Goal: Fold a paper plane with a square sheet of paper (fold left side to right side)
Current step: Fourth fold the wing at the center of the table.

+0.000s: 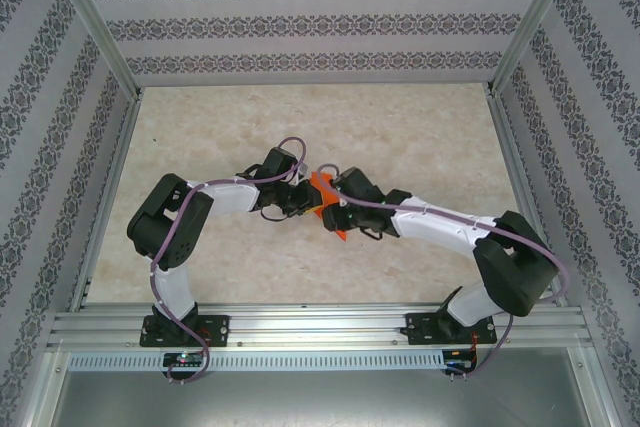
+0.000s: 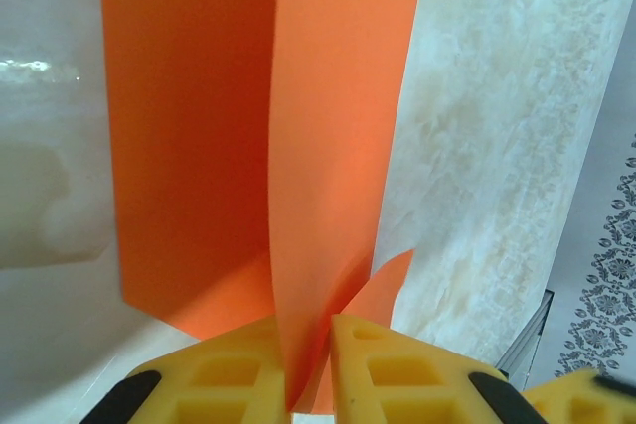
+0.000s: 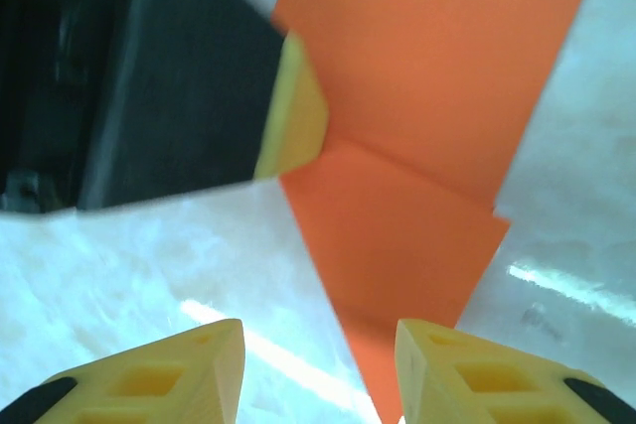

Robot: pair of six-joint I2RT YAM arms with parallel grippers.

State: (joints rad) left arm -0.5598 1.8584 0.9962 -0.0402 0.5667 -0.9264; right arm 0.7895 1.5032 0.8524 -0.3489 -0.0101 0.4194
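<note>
Nope, no readable text, brand or number anywhere. The square sheet of paper is plain orange, and the walls just have a floral pattern.

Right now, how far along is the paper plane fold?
Done: the square sheet of paper shows a crease. In hand: the left gripper pinches an upturned flap; the right gripper hovers open over it. Left: the nose is already pointed, but the fold of left side to right side remains.
</note>
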